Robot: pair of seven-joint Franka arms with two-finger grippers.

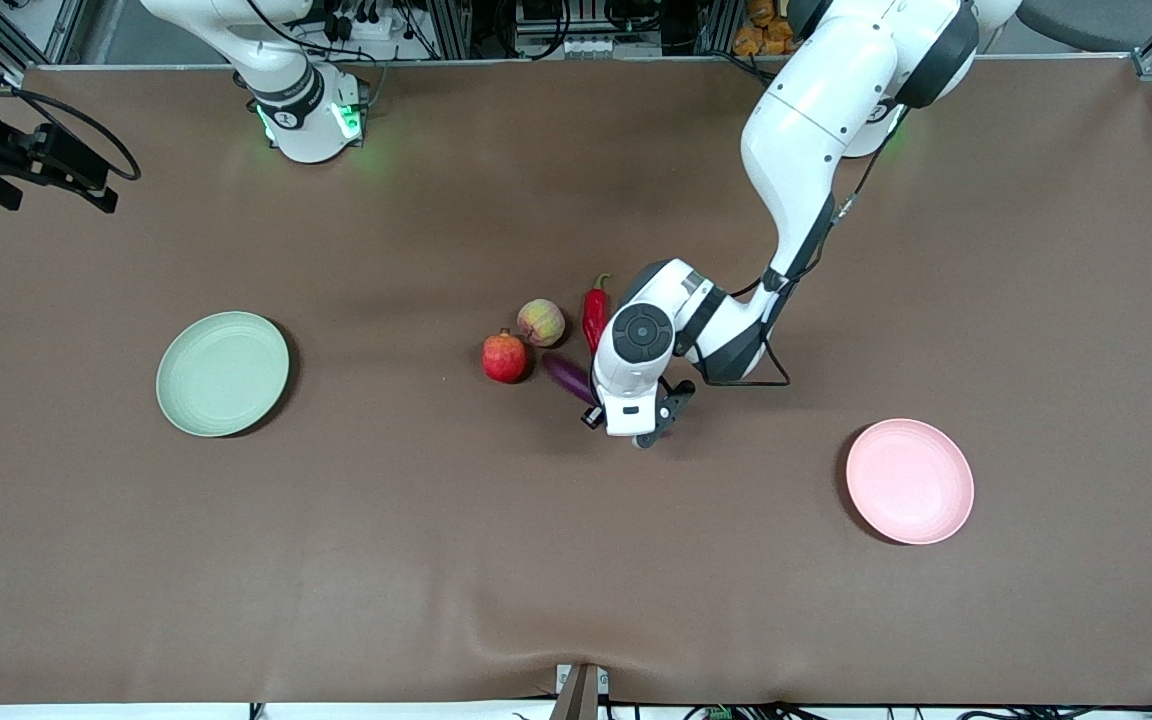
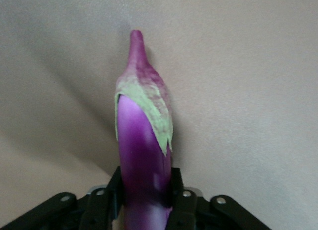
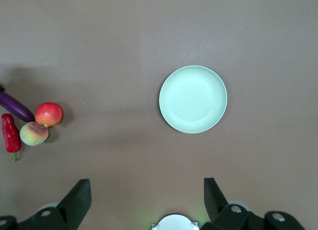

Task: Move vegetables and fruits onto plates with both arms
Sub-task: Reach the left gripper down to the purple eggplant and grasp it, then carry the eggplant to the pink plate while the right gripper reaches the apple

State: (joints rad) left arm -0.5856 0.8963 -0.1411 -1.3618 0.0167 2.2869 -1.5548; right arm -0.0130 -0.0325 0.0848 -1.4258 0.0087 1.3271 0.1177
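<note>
My left gripper is shut on the purple eggplant, whose other end is hidden under the hand. In the left wrist view the fingers clamp the eggplant near its thick end, green cap pointing away. The red chili pepper, the peach and the red pomegranate lie together beside it at mid-table. My right gripper is open and empty, high over the table, looking down on the green plate. The pink plate is bare.
The green plate lies toward the right arm's end, the pink plate toward the left arm's end and nearer the front camera. Brown cloth covers the table. The right arm's green-lit base stands at the table's edge.
</note>
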